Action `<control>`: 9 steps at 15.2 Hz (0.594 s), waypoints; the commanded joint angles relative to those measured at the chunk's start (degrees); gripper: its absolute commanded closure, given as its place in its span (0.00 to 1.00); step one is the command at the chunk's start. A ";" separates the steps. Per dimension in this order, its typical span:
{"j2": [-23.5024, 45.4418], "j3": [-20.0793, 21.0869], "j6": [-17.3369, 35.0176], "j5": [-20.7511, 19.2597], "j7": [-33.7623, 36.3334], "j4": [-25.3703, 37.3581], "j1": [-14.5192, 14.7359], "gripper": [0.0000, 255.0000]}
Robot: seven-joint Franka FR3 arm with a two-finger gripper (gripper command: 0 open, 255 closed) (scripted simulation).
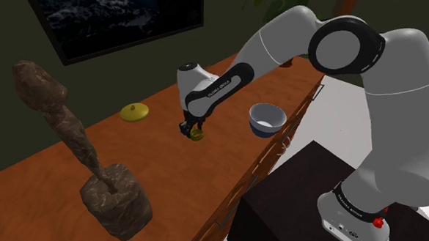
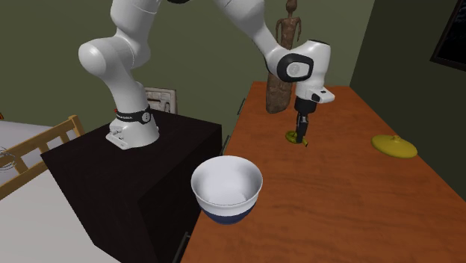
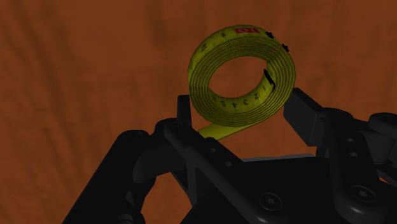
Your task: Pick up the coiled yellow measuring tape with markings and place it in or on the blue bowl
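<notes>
Yellow measuring tape (image 3: 236, 105), coiled flat with black numerals and a red mark on its band, lies on the brown wooden table (image 1: 167, 162). It sits to the shoulder view's left of the blue bowl (image 1: 265, 131), apart from it.

The pincer (image 3: 240, 100) is lowered over the coil from above. Its fingers (image 3: 306, 114) stand against opposite flanks of the ring with no gap visible on either side, so it is judged to be pinching the tape. A loose tail of tape runs back between them toward the palm. In the second exterior view the coil appears level with the table, so the lift is judged not yet made.

The bowl is blue outside and white inside, upright with its mouth up. It stands at the table edge nearest the black stand (image 1: 298, 196), which keeps the carry short and within easy reach.

Gripping across the coil's outer width rather than by the tail appears sound, since the windings are held closed.

Farther from the bowl than the tape lies a yellow domed lid (image 1: 135, 112). Farthest from it stands a brown sculpture (image 1: 115, 197). Neither lies between tape and bowl.

Risk: the thin band may slip or spring loose on lifting.
</notes>
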 commanded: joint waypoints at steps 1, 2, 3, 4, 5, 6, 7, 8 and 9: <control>-1.22 0.29 -1.11 0.36 -0.30 -0.09 -0.24 1.00; -1.77 0.42 -1.61 0.53 -0.41 -0.14 -0.33 1.00; -2.31 0.55 -2.12 0.69 -0.52 -0.17 -0.42 1.00; -2.85 0.68 -2.62 0.86 -0.63 -0.19 -0.51 1.00; -3.38 0.80 -3.14 1.03 -0.75 -0.20 -0.59 1.00; -3.90 0.92 -3.66 1.19 -0.86 -0.19 -0.67 1.00; -4.42 1.04 -4.18 1.36 -0.98 -0.17 -0.76 1.00; -4.92 1.16 -4.71 1.53 -1.09 -0.14 -0.83 1.00; -5.43 1.27 -5.25 1.70 -1.21 -0.09 -0.91 1.00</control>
